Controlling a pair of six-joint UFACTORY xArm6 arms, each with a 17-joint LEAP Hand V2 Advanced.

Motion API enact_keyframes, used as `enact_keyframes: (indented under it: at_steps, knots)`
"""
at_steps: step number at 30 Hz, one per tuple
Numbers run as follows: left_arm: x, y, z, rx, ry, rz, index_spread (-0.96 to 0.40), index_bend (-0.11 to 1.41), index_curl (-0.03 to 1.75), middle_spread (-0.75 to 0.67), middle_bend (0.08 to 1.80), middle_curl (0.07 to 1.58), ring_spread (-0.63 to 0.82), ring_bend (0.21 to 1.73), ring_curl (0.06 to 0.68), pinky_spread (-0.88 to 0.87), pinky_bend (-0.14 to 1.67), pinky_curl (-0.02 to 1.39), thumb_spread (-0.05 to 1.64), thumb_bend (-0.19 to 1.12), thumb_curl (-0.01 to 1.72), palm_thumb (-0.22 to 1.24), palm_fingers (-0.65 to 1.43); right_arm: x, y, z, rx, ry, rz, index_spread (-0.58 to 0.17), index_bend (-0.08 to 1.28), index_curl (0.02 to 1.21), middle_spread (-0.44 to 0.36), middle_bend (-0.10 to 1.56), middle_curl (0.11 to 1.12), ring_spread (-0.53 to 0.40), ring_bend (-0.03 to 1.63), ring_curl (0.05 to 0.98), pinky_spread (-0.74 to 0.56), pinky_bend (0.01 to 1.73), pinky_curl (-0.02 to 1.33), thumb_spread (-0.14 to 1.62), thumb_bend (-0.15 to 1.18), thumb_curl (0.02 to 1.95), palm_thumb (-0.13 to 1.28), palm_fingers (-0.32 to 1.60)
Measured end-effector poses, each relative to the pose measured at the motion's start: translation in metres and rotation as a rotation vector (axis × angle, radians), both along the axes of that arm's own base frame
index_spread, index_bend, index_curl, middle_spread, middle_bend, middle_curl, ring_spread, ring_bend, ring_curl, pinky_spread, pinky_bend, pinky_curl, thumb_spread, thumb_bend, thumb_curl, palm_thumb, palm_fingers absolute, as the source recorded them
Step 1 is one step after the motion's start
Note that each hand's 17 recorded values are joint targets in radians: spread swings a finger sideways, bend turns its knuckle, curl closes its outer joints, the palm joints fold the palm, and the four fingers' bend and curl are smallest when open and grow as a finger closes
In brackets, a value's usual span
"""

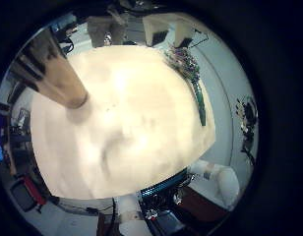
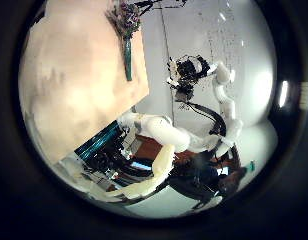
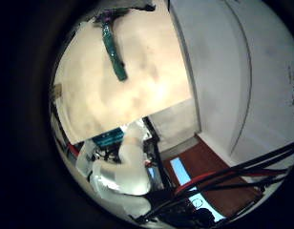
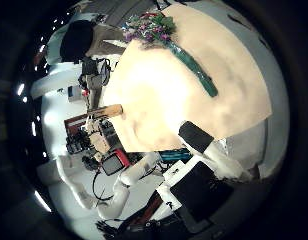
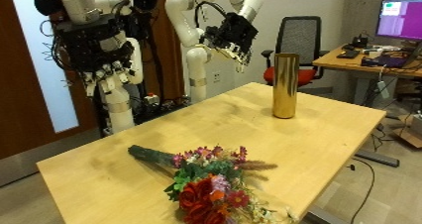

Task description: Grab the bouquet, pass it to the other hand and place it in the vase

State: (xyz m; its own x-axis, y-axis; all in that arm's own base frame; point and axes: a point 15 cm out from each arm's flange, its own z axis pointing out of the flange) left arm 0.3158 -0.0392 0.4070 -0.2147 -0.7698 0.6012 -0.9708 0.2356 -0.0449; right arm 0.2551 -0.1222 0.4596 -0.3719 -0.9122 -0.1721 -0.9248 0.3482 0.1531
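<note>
**Bouquet still flat on table, both my hands up and empty**

Bouquet lies on its side on the wooden table, blooms toward the near edge, green wrapped stems pointing back across the top. Nothing of mine is touching it. Landmark = the tall gold vase, standing upright near the far edge; bouquet is well apart from it, w/ bare tabletop between.

My right hand hangs above the far side of the table, away from the vase, fingers loosely relaxed, holding nothing. My left hand is up in the air just beside the vase top but not touching, fingers slack, also empty. Palm views agree: bouquet shows small, at the table edge, so neither palm is close to it.

Task, as I judge it: not begun, pick-up comes first.

Risks from here:
- Left hand is near the vase; a careless swing down could knock it over, it's tall and narrow.
- Grabbing the blooms instead of the stems would crush them and leave no stem free for the hand-over.
- Flat stems on wood = hard to get fingers under; bouquet may slide toward the near edge and drop off.
- Narrow vase mouth: tilted stems could catch the rim.
</note>
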Motion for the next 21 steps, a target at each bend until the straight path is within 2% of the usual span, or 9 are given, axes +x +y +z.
enact_keyframes:
  at_steps: [11,15,21]
  knots:
    - [0.001,-0.006,0.007,0.004,-0.009,-0.016,0.29,0.16,0.27,0.57,0.18,0.23,0.68,0.47,0.213,0.63,0.26,0.32,0.76,-0.04,0.33,0.25,-0.04,0.007,-0.001,-0.005,0.016,-0.001,-0.002,-0.223,0.15,0.26,0.099,0.32,0.34,0.174,0.67,0.185,0.34,0.56,0.25,1.01,-0.02,0.34,0.66,0.25]
    - [0.0,-0.016,0.009,0.034,-0.007,-0.045,0.29,0.16,0.27,0.57,0.18,0.23,0.68,0.47,0.213,0.63,0.26,0.32,0.76,-0.04,0.33,0.25,-0.04,0.013,-0.001,-0.011,0.032,-0.015,-0.008,-0.212,0.15,0.25,0.107,0.33,0.34,0.16,0.69,0.187,0.33,0.59,0.25,1.02,-0.03,0.33,0.64,0.26]
    - [-0.003,-0.023,0.01,0.096,-0.005,-0.076,0.29,0.16,0.27,0.57,0.18,0.23,0.68,0.47,0.213,0.63,0.26,0.32,0.76,-0.04,0.33,0.25,-0.04,0.015,0.005,-0.062,0.102,0.037,-0.043,-0.184,0.15,0.25,0.129,0.34,0.35,0.159,0.73,0.186,0.33,0.61,0.24,1.03,-0.03,0.33,0.62,0.25]
